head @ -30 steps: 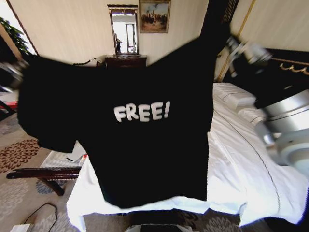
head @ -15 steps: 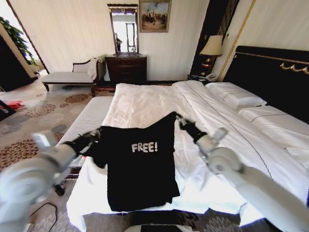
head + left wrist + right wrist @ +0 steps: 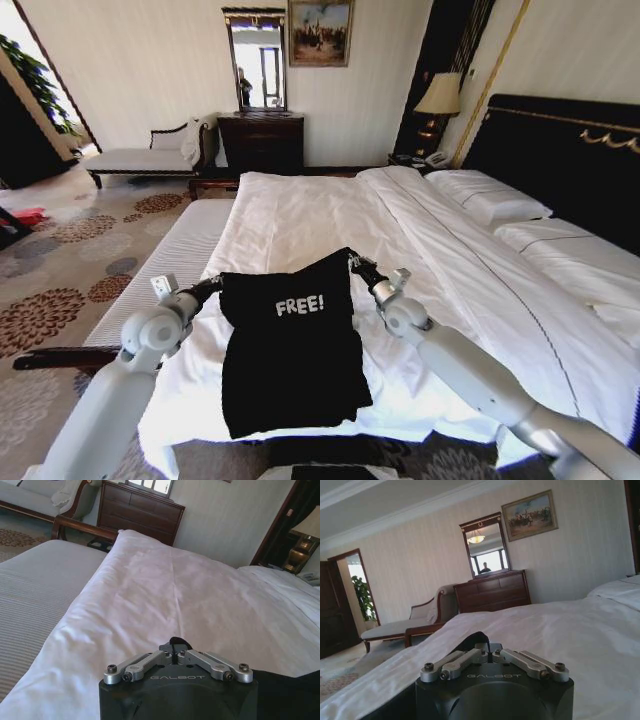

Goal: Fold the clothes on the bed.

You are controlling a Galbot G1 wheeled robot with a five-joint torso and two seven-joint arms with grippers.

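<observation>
The black short-sleeved T-shirt of soft fabric, with the white word "FREE!" on the chest, lies on the near end of the bed, and its lower hem hangs a little over the edge closest to the robot. The shirt's top is lifted off the duvet and held at its two upper corners.

The left gripper is at the shirt's left upper corner, fingers closed on the black cloth; in the left wrist view a small piece of black fabric sits pinched between the metal fingertips. The right gripper is at the right upper corner, also closed on the shirt, and the right wrist view shows a black fold caught between its fingertips.

The very large bed with white duvet stretches away behind the shirt, with white pillows before the tall dark headboard with gold trim at the right.

Beyond the bed stand a dark wooden dresser and a pale chaise against the far wall.
</observation>
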